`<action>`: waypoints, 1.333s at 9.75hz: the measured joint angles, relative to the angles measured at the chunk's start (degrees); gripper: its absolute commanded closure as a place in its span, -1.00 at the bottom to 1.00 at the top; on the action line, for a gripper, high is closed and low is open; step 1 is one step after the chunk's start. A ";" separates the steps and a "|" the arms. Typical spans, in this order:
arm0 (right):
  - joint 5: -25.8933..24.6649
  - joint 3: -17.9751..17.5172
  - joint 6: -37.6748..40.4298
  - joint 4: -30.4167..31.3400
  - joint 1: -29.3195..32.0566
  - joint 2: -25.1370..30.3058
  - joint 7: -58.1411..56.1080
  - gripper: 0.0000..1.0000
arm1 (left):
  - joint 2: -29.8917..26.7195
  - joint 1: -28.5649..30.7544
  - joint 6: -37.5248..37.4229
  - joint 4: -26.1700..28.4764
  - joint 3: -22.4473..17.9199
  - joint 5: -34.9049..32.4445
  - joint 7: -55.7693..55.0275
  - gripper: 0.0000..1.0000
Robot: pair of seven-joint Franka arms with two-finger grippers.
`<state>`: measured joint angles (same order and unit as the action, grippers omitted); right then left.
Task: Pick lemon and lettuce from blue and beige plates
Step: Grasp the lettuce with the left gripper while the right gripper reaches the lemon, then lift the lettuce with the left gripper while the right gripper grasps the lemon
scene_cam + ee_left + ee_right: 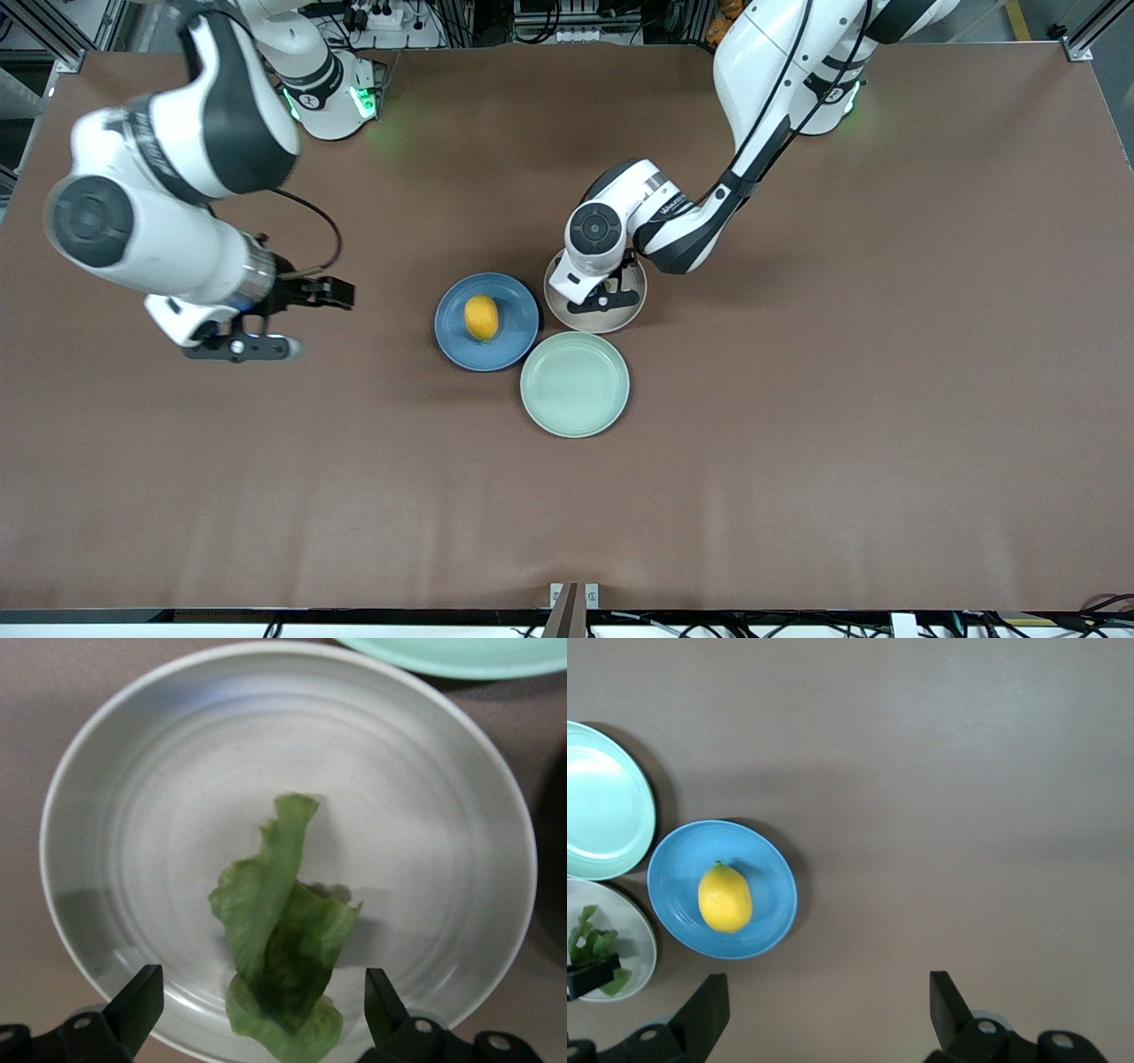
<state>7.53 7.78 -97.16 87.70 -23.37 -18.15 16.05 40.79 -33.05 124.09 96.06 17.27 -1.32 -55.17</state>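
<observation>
The yellow lemon [481, 316] [725, 897] lies in the middle of the blue plate [516, 310] [769, 875]. Beside it, toward the left arm's end, stands the beige plate [622, 319] [106, 762] with the wrinkled green lettuce [282, 939] [588, 937] in it. My left gripper [607, 299] [264, 994] hangs low over that plate, open, its fingers on either side of the leaf's end without touching it. In the front view it hides the lettuce. My right gripper [241, 347] [828, 992] is open and empty over bare table, toward the right arm's end from the blue plate.
An empty mint green plate [575, 384] [602, 802] [461, 654] sits nearer the front camera, touching both other plates. Brown tabletop [797, 461] spreads all round the three plates.
</observation>
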 measured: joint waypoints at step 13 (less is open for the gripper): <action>0.60 -0.09 -37.08 21.76 -13.85 -5.43 9.76 -1.00 | -4.73 -3.08 -0.47 -3.27 -4.72 -2.03 -4.70 1.00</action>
<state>8.13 7.69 -134.24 109.45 -37.22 -23.58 25.81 36.06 -36.13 123.62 92.79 12.55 -3.35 -59.87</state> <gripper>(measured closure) 0.000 0.960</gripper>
